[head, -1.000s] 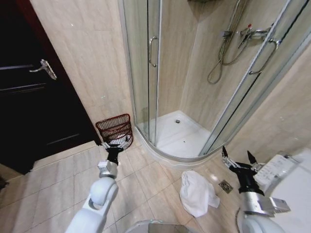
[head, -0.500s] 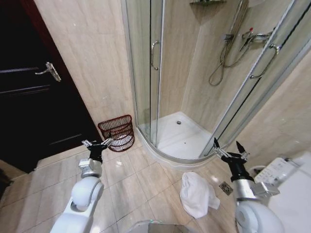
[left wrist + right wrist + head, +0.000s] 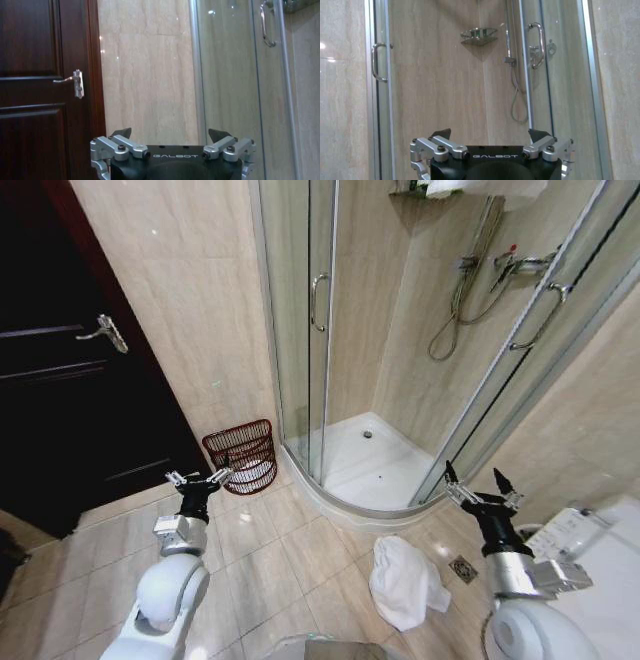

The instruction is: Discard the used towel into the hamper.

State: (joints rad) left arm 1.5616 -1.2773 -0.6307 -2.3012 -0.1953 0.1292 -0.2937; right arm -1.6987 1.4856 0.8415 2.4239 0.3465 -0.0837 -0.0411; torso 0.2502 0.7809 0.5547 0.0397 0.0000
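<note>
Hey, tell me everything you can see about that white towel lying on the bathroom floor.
The white cloth towel lies crumpled in a soft, folded heap on the beige tiled floor, just outside the curved base of the glass shower stall. It looks thick and plush, bunched rather than spread flat. A small square floor drain sits close beside it. Nothing grips it: the right gripper hovers above and to its side with fingers open, and the left gripper is off toward the dark red-brown wire hamper.
</note>
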